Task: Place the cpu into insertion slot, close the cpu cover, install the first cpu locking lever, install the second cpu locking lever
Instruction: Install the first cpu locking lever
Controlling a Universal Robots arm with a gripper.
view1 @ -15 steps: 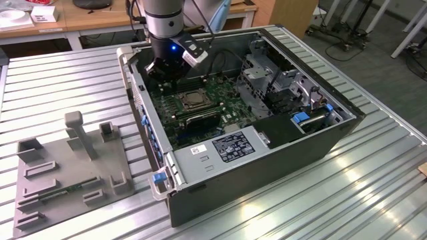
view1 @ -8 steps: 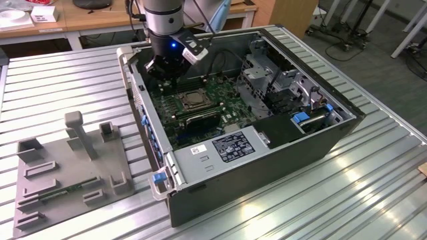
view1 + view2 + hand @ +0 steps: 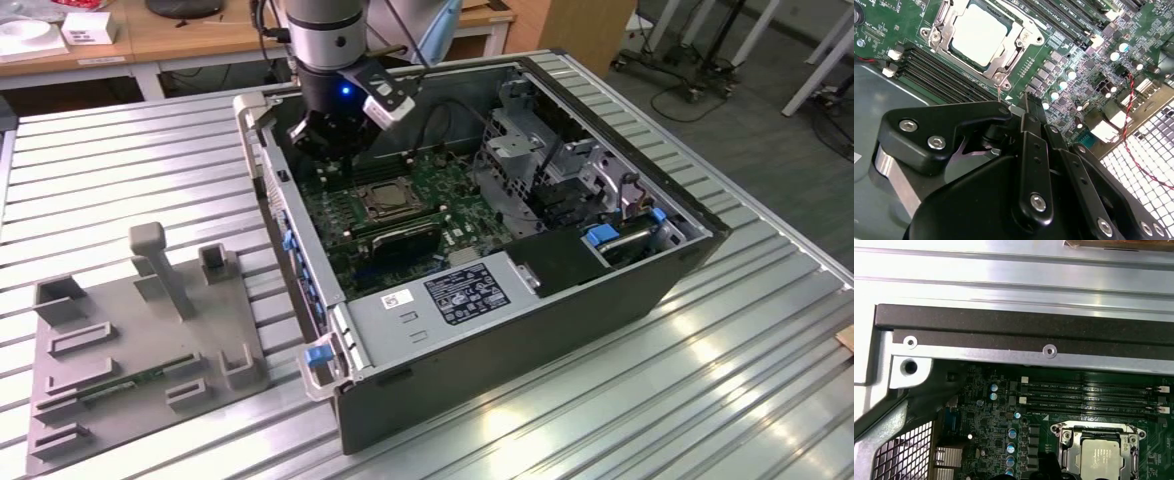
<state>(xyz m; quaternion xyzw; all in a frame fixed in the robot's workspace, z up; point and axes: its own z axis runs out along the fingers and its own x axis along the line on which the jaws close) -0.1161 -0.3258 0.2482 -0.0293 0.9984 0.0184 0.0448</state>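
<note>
Closest to the lens in the exterior view, a grey fixture plate [image 3: 134, 350] with upright posts lies on the ribbed aluminium table [image 3: 120, 170]. It is well away from the claw [image 3: 331, 150], toward the exterior view's left. Farther back than the claw on that side, I see a wooden desk [image 3: 174, 45] carrying white boxes [image 3: 91, 27].

Next along, the open computer case [image 3: 534, 370] rests on the same table. The claw hangs inside it over the green motherboard [image 3: 441, 215], close to the case's far wall. The claw [image 3: 1029, 107] is pressed together, with nothing in it.

The cpu [image 3: 383, 197] sits in its socket just beside the claw, on the side nearer the exterior camera. In both wrist views the cpu [image 3: 979, 27] shows a pale face, and the cpu cover [image 3: 1015, 45] lies flat around it as a silvery frame. A thin metal rod [image 3: 999, 92] stands at the cover's corner nearest the claw; I cannot tell whether they touch. Black memory slots [image 3: 939, 75] run just beside the socket.

Toward the exterior view's right of the claw, a grey metal box [image 3: 447, 295] with a white label sits in the case's near end. A metal drive cage [image 3: 534, 150] fills the far side. Beyond the table lies grey floor [image 3: 761, 120], with wheeled stand bases [image 3: 667, 75] on it.
</note>
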